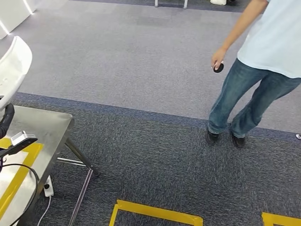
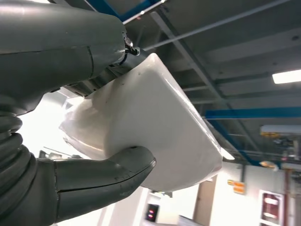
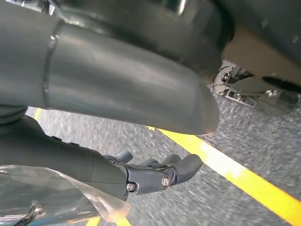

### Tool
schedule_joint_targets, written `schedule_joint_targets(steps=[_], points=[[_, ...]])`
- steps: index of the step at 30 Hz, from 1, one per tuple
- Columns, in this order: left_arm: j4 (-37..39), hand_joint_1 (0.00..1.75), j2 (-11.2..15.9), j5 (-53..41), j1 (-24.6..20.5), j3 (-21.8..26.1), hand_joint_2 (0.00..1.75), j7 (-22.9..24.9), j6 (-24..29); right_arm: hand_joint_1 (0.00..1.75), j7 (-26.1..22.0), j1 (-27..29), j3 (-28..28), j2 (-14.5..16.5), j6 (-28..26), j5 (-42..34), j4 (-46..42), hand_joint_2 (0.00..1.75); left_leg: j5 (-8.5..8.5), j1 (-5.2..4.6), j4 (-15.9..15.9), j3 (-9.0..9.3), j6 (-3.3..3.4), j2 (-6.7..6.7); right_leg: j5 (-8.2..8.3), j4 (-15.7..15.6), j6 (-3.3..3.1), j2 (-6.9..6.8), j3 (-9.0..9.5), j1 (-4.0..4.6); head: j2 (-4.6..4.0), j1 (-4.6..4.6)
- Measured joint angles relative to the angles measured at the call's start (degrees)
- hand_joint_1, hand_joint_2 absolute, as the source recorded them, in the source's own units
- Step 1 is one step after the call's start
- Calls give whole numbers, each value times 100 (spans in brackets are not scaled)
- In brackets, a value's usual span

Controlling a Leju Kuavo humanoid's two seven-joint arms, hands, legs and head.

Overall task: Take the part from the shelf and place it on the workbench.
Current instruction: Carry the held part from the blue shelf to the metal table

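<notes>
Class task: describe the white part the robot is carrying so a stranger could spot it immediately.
Start at the steel workbench at the left of the head view. Above its far corner hangs the white part, gripped by the left hand. It is a smooth, glossy, rounded shell, white against grey carpet and metal.

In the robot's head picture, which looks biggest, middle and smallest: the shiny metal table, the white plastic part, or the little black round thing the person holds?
1. Shiny metal table
2. White plastic part, partly cut off
3. Little black round thing
</notes>
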Motion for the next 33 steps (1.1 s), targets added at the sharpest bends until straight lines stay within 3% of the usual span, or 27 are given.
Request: schedule_joint_targets(steps=[1,3,5,6,7,8,10,12,14,16,18,20,21,22,23,25,27,29,30,31,33], points=[[0,175,11,0,-20,-2,175,3,-1,0,-1,-6,7,0,-1,8,-2,0,12,18,-18,8,35,-69,-101,165,26,170,-76,-16,0,11],[1,175,17,-1,-58,-12,175,11,-1,0,0,-1,17,0,-1,24,-3,0,20,38,-30,14,80,-213,-431,879,63,540,-436,-45,0,38],[3,175,9,-2,-63,-36,175,18,-2,0,8,17,25,0,-1,38,-3,0,19,38,-26,14,91,-380,-645,1607,81,628,-857,-54,0,47],[5,175,8,-1,-61,-51,175,21,-2,0,11,23,31,0,-1,42,-3,0,18,38,-22,16,90,-469,-587,1700,84,632,-953,-58,0,48],[7,175,7,0,-60,-64,175,25,-2,0,15,24,38,0,-1,44,-3,0,15,41,-16,20,86,-553,-420,1560,82,644,-935,-64,0,48],[8,175,7,1,-61,-73,175,29,-2,0,17,22,47,0,-1,45,-3,0,8,48,-5,26,75,-640,-168,1196,77,692,-803,-75,0,48],[9,175,8,4,-69,-78,175,39,-2,0,17,16,62,0,-4,46,-3,0,-13,58,39,3,31,-795,174,419,71,995,-465,-124,0,42],[9,175,19,8,-67,-84,175,53,-1,0,19,16,69,0,-7,48,-5,0,-3,78,61,-54,-40,-944,229,91,50,1197,-297,-146,0,39],[9,175,41,9,-44,-89,175,66,1,0,23,14,72,-1,-9,49,-9,0,22,103,49,-90,-109,-1049,235,61,-3,1080,-268,-135,0,39],[9,175,72,11,-38,-84,175,75,2,0,25,14,73,-3,-19,48,-10,0,-83,92,208,-167,-161,-818,254,10,-80,920,-227,-138,0,18],[10,175,88,15,-54,-83,175,81,2,0,26,20,73,-5,-26,47,-11,0,-400,79,802,-433,-205,-452,251,-23,-148,745,-192,-123,0,-9],[16,175,80,16,-41,-91,175,82,1,0,27,28,74,-4,-25,48,-12,0,-683,90,1516,-763,-237,-336,229,-24,-178,572,-181,-107,0,-17],[22,175,79,16,-26,-94,175,83,0,0,27,30,74,-4,-25,49,-12,0,-695,94,1666,-830,-246,-321,217,-23,-181,486,-175,-105,0,-18],[27,175,78,16,-16,-96,175,83,0,0,28,29,75,-4,-25,51,-12,0,-592,96,1578,-780,-250,-305,204,-22,-177,403,-164,-104,0,-18],[31,175,81,16,-13,-96,175,83,0,0,28,27,75,-4,-25,54,-12,0,-405,95,1273,-617,-245,-258,186,-22,-166,324,-144,-104,0,-19],[33,175,91,16,-22,-96,175,83,1,0,28,19,75,-2,-25,60,-12,0,-89,55,467,-193,-212,3,142,-17,-124,182,-95,-82,0,-23],[33,175,100,17,-31,-94,175,83,2,0,28,15,76,-1,-25,63,-14,0,-33,0,81,-5,-151,179,99,-14,-68,51,-63,-43,0,-24],[34,175,112,18,-21,-89,175,83,2,0,31,8,77,0,-25,63,-20,0,-51,-10,55,-10,-83,69,62,-26,-15,-90,-27,-24,0,-20],[35,175,121,18,-14,-84,175,83,3,0,32,2,77,0,-26,63,-24,0,-44,4,38,-2,-53,-4,24,-8,17,-60,-20,-28,0,-10],[35,175,130,17,-20,-81,175,83,3,0,32,-5,77,0,-26,63,-27,0,-36,23,21,9,-19,-70,-50,85,43,58,-52,-38,0,1],[35,175,131,16,-39,-78,175,84,4,0,32,-6,78,0,-26,63,-30,0,-26,54,2,26,39,-198,-346,669,81,429,-340,-64,0,40]])
